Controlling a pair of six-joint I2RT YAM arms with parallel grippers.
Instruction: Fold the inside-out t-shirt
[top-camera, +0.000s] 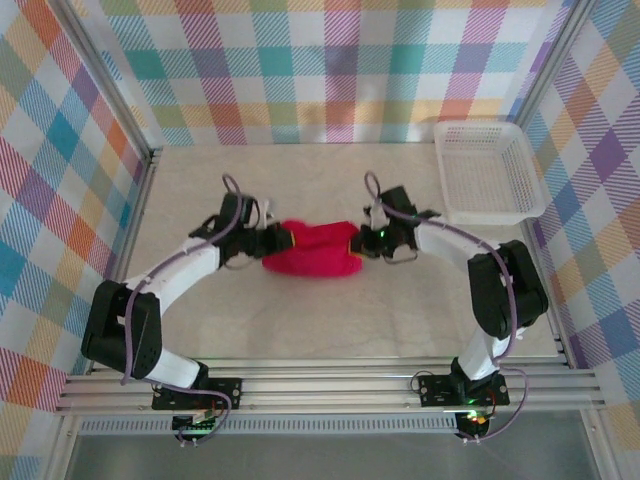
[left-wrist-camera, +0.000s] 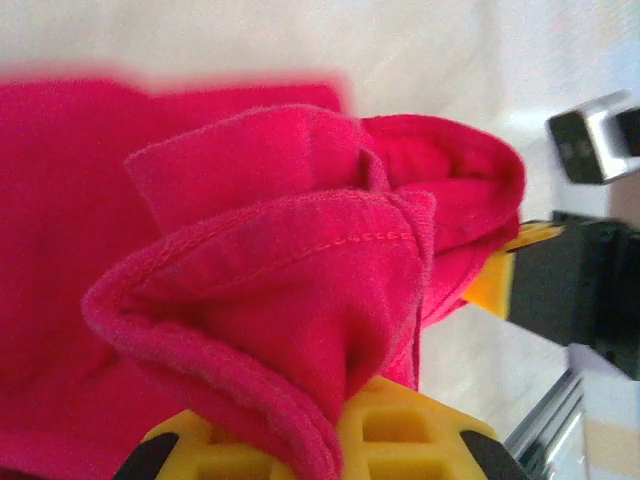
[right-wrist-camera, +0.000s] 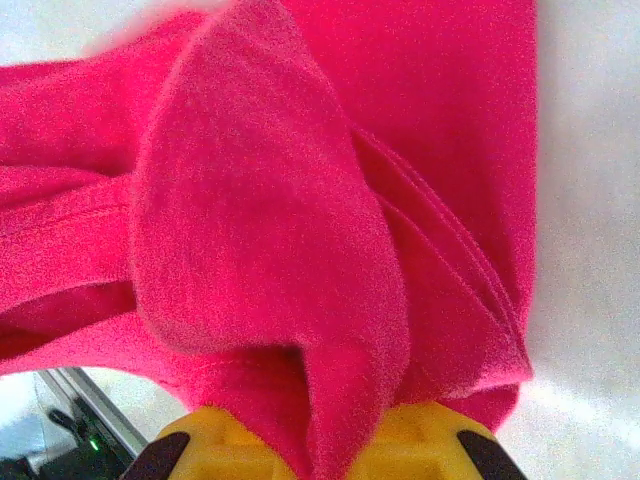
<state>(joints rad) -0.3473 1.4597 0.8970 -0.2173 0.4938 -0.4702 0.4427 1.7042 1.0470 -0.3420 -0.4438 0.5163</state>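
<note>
Yellow pads (left-wrist-camera: 400, 440) of the left gripper (left-wrist-camera: 320, 445) sit closest in the left wrist view. They are clamped tight on a hemmed fold of the plain bright red soft fabric t-shirt (left-wrist-camera: 270, 260), which rises from between them in a rolled, stitched edge. Beyond that fold the red cloth spreads away to the left. At its far end the black and yellow right gripper (left-wrist-camera: 500, 285) meets the same bunch.

In the right wrist view the right gripper (right-wrist-camera: 320, 450) has its own yellow pads (right-wrist-camera: 430, 445) closed on a thick pleat of the t-shirt (right-wrist-camera: 270, 230), with layers of cloth fanning away from the pinch.

From above, the left gripper (top-camera: 283, 238) and right gripper (top-camera: 358, 240) face each other across the middle of the pale beige table (top-camera: 300, 325). Each grips one end of the t-shirt (top-camera: 312, 252), which is gathered into a short crumpled bundle between them and sags toward the near edge. Whether the bundle rests on the table or hangs just off it, I cannot tell. A white plastic mesh basket (top-camera: 488, 170) stands in the far right corner of the table, well apart from the t-shirt.
</note>
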